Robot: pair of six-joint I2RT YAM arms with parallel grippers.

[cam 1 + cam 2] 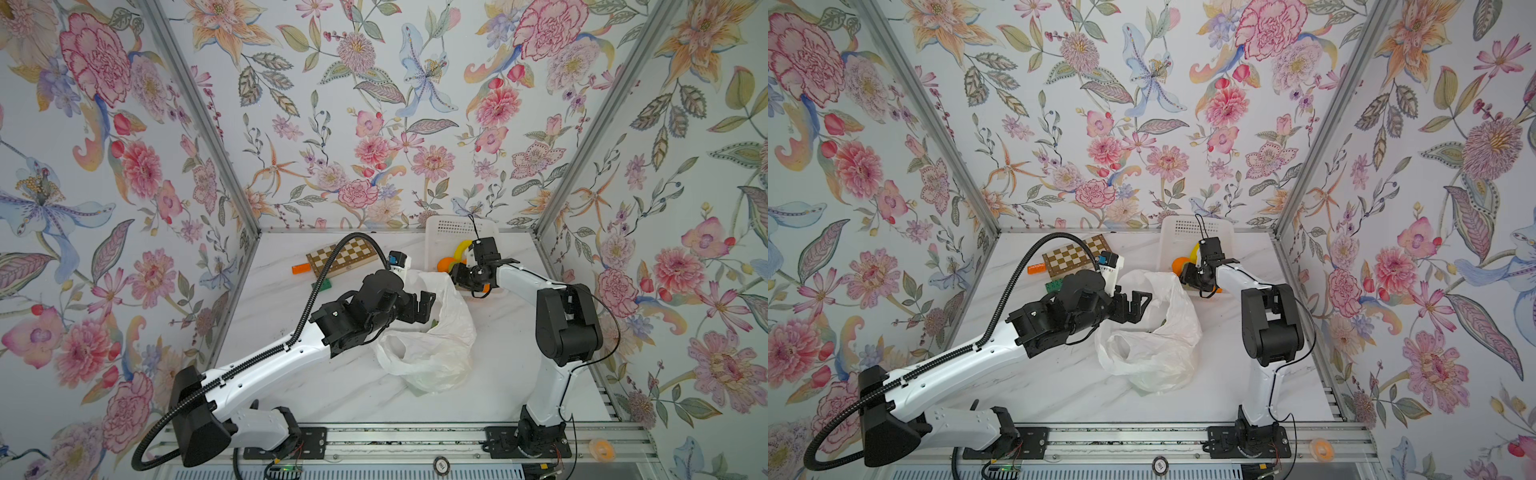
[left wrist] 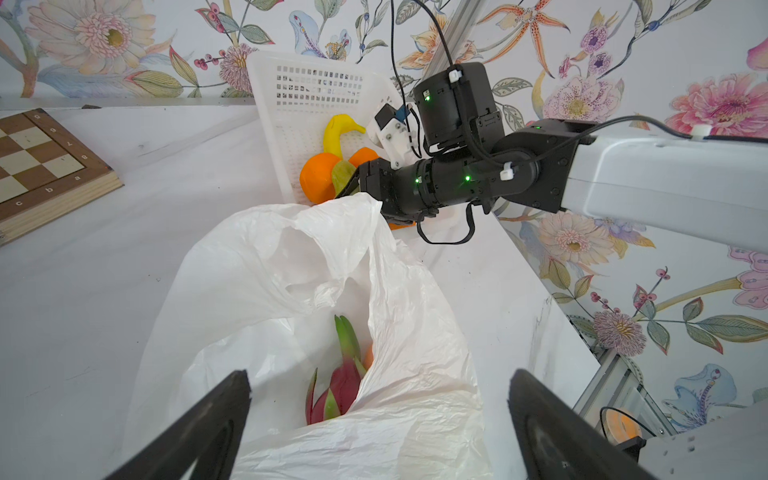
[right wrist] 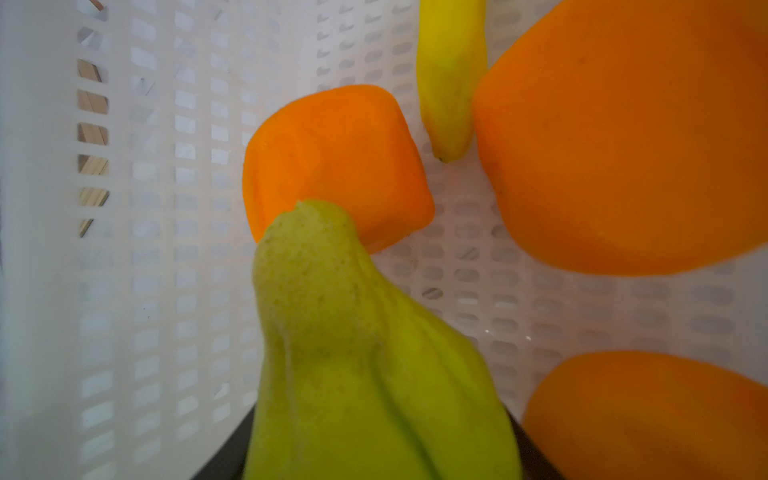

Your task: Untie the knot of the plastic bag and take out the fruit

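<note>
The plastic bag [image 1: 432, 353] [image 1: 1154, 345] [image 2: 291, 266] lies crumpled mid-table with its mouth gaping; no knot shows. Inside it lies a pink-red dragon fruit [image 2: 343, 382] with green tips, and beside that an orange sliver [image 2: 369, 355]. My left gripper [image 1: 428, 307] [image 1: 1142, 305] [image 2: 380, 376] hovers open over the bag's mouth, holding nothing. Down in the white basket [image 1: 453, 228] [image 2: 311, 83] [image 3: 166, 208], my right gripper [image 1: 457, 276] [image 2: 353, 183] [image 3: 380, 457] is shut on a ridged green fruit [image 3: 353, 353] [image 2: 343, 174]. Oranges [image 3: 332, 158] [image 3: 623, 137] [image 2: 318, 176] rest in the basket around it.
A yellow banana [image 2: 338, 133] [image 3: 451, 75] lies in the basket too. A chessboard [image 1: 345, 253] [image 2: 41, 166], an orange block [image 1: 300, 269] and a green block [image 1: 327, 284] sit at the back left. An orange tape roll [image 1: 601, 449] rests on the front rail.
</note>
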